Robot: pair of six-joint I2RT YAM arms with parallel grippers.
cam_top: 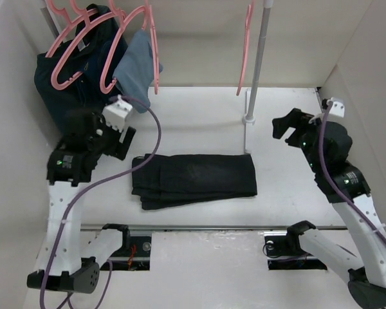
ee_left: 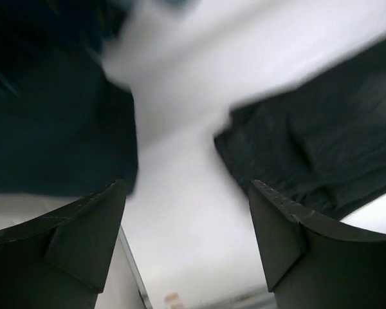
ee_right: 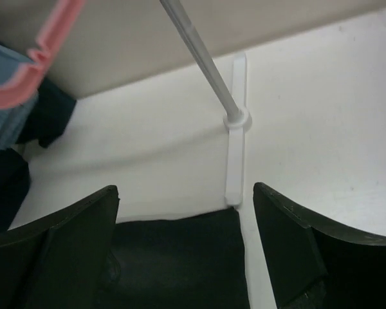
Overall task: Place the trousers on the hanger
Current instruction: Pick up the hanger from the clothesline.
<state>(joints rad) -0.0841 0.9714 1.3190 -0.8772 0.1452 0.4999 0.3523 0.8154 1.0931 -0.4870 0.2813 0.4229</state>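
The black trousers (cam_top: 193, 179) lie folded flat in the middle of the table, and show in the left wrist view (ee_left: 321, 141) and the right wrist view (ee_right: 180, 264). A bare pink hanger (cam_top: 244, 55) hangs beside the rack pole. My left gripper (cam_top: 123, 138) is open and empty, above the table just left of the trousers' left end; its view (ee_left: 186, 187) shows white table between the fingers. My right gripper (cam_top: 284, 125) is open and empty, right of the trousers' far right corner, which shows between its fingers (ee_right: 185, 190).
More pink hangers (cam_top: 71, 55) hang at the back left, carrying a dark navy garment (cam_top: 77, 84) and a light-blue cloth (cam_top: 138, 67). The grey rack pole (cam_top: 257, 64) stands on a white foot (cam_top: 248, 132) touching the trousers' far edge. Walls close both sides.
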